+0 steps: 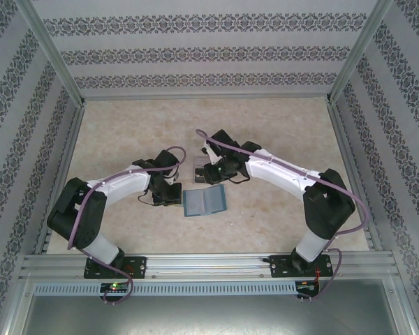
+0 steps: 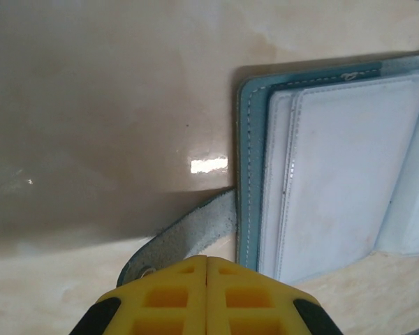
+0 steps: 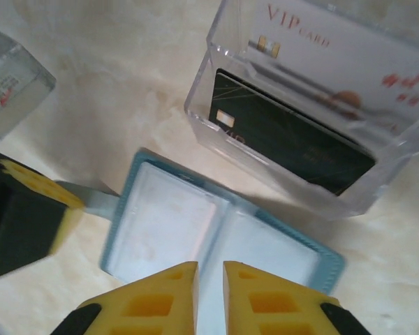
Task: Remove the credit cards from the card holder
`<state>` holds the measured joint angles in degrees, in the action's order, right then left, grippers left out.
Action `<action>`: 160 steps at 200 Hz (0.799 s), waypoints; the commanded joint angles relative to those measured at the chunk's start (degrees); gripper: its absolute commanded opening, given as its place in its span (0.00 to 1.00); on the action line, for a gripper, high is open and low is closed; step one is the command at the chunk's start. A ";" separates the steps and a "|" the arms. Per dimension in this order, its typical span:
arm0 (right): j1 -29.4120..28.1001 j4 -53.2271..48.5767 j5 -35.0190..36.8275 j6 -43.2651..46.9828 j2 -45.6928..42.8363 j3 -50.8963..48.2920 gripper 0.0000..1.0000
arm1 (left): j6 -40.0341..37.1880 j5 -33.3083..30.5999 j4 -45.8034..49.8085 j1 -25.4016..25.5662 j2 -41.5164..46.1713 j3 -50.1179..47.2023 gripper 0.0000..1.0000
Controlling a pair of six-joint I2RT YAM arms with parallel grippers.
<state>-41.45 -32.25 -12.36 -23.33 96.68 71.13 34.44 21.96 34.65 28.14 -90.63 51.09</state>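
The card holder [image 1: 204, 202] lies open near the middle of the worktop, a little toward the near edge. The left end effector [image 2: 207, 264] is clenched, with its tips on the closing tab [image 2: 188, 241], probably to keep the holder from sliding. 2 credit cards [image 3: 293, 139] stand in the clear tray [image 3: 197, 105] just beyond. The right end effector [image 3: 209, 269] is released, with a narrow gap and nothing in it, and hovers directly above the holder's middle fold.
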 commanded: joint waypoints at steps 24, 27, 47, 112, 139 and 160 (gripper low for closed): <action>-3.39 10.82 -6.74 -16.04 -0.21 -4.96 0.20 | -2.18 -3.03 -1.30 0.42 -0.69 -0.96 0.08; -3.56 10.88 -6.94 -16.31 -0.02 -4.96 0.20 | -2.26 -3.35 -1.17 0.41 -0.77 -1.03 0.08; -4.79 11.83 -6.81 -18.19 1.94 -4.87 0.22 | -2.73 -4.57 -0.83 0.36 -1.57 -1.40 0.08; -7.75 15.70 -8.22 -22.17 7.20 -4.48 0.27 | -2.11 -3.98 -2.30 0.38 -0.71 -4.18 0.07; -8.45 16.42 -8.81 -22.92 9.47 -4.34 0.28 | -2.07 -3.60 -2.89 0.39 -0.80 -4.84 0.07; -9.08 16.87 -9.07 -23.50 10.92 -4.21 0.28 | -2.00 -2.92 -3.57 0.34 -1.13 -4.91 0.07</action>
<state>-49.54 -16.69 -20.43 -45.10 105.62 66.37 33.15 19.07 32.29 28.12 -91.22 47.88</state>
